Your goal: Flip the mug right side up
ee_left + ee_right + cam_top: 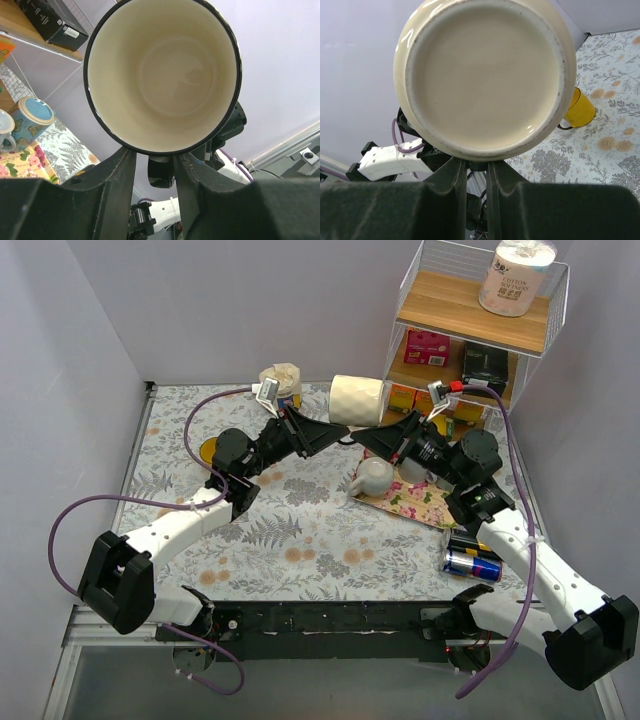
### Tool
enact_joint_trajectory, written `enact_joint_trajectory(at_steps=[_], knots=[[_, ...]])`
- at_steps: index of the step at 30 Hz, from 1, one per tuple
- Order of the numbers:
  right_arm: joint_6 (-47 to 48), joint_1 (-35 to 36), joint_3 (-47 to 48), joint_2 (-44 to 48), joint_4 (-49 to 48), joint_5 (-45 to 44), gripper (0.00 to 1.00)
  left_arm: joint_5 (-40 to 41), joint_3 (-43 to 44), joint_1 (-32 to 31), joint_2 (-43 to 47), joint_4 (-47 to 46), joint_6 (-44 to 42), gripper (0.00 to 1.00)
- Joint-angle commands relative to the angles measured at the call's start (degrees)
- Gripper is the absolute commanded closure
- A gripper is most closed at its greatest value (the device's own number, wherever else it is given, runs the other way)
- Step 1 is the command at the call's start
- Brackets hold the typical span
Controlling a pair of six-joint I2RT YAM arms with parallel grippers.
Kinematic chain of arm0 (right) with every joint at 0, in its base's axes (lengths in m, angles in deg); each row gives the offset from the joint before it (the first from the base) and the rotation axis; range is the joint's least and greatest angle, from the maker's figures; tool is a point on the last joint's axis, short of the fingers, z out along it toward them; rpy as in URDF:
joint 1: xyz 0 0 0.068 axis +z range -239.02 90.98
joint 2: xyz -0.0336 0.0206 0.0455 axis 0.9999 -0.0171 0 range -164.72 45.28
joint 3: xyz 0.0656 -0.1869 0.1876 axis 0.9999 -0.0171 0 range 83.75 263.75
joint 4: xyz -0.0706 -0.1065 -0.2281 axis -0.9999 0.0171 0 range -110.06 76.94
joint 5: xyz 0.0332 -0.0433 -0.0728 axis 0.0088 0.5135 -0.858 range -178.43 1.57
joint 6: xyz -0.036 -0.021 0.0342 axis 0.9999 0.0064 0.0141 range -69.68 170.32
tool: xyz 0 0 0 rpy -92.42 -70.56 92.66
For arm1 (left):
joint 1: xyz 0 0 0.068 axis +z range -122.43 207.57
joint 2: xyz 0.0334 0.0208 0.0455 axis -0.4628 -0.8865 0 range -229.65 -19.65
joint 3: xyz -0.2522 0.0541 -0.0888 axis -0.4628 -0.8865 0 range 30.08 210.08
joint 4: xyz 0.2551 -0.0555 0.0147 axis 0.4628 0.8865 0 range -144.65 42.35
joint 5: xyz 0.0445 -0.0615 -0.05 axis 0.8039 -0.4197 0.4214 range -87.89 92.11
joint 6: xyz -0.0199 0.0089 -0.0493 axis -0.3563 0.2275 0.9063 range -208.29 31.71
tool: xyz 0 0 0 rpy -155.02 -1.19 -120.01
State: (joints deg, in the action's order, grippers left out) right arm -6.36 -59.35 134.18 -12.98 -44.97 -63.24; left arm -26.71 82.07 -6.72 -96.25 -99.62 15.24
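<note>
Aloft between both arms, one cream mug (357,400) lies sideways, its mouth facing the left pincer (342,433), whose grip I cannot tell. The right pincer (362,438) pinches it beneath the base. Below, on the bench (300,530), sit a white cup (372,475), a blue cup (31,122), a yellow cup (580,107) and two cans (472,562).

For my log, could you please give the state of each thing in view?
cream mug: on its side, mouth toward left gripper
butterfly mug: upside down
yellow cup: upright
two cans: lying on their sides
toilet roll: standing on end
left gripper: grip unclear
right gripper: holding cream mug
</note>
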Motion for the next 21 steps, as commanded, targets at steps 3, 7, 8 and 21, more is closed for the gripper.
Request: enact_joint_trajectory(at_steps=[3, 7, 8, 21], knots=[[1.7, 0.3, 0.3, 2.8, -4.4, 1.8, 0.99, 2.5, 0.7, 0.3, 1.5, -1.7, 0.5, 0.68], [1.6, 0.3, 0.4, 2.4, -4.7, 2.2, 0.99, 0.0, 1.7, 0.4, -0.6, -3.6, 2.1, 0.78], [1.6, 0.4, 0.3, 2.1, -4.6, 2.4, 0.99, -0.9, 2.0, 0.3, -0.8, -3.9, 2.4, 0.88], [4.9, 0.3, 3.5, 0.4, 9.7, -0.4, 0.72, 3.7, 8.2, 0.2, 1.5, 14.1, -6.1, 1.0]])
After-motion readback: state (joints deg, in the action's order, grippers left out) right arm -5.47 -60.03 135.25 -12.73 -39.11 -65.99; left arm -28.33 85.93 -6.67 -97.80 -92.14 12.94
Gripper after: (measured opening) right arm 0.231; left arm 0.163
